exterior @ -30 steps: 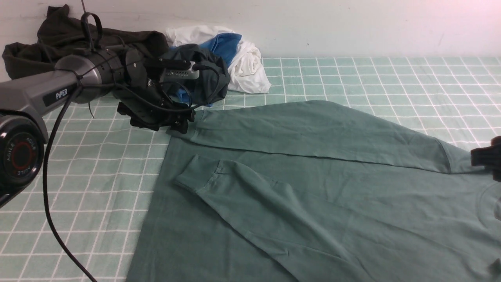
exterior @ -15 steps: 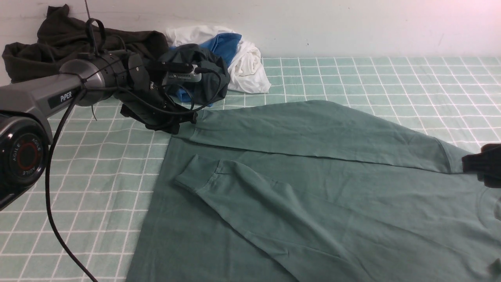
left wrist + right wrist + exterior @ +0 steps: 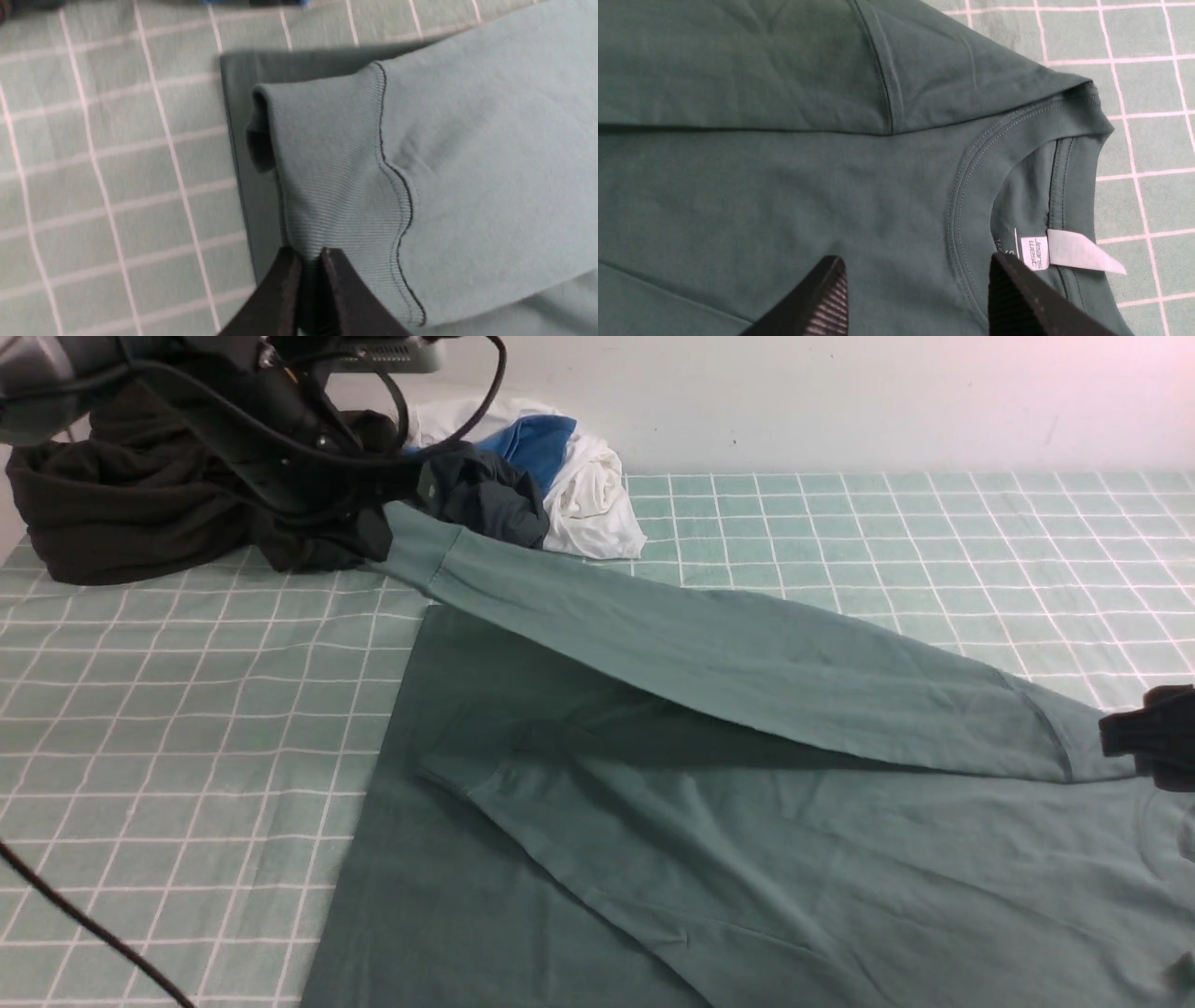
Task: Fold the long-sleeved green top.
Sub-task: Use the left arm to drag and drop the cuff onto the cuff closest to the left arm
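The green long-sleeved top [image 3: 747,840] lies spread on the checked table cover, body flat, with the near sleeve [image 3: 597,821] folded across it. My left gripper [image 3: 373,518] is raised at the back left. In the left wrist view it is shut [image 3: 308,255] on the ribbed cuff [image 3: 327,163] of the far sleeve [image 3: 747,663]. That sleeve hangs stretched in the air and shades the body. My right gripper [image 3: 917,275] stands open well above the chest beside the round neckline [image 3: 966,186] and white label [image 3: 1036,252]. It holds nothing and shows at the front view's right edge [image 3: 1153,737].
A big black-brown garment [image 3: 121,513] is heaped at the back left. Beside it lie a blackish-green garment [image 3: 485,495] and white and blue clothes [image 3: 579,476] against the wall. A black cable [image 3: 84,924] crosses the checked cover [image 3: 187,709] at the front left.
My left gripper has shut on the far sleeve's cuff and lifted it up and back to the left, pulling the sleeve off the body. The right gripper has hardly moved.
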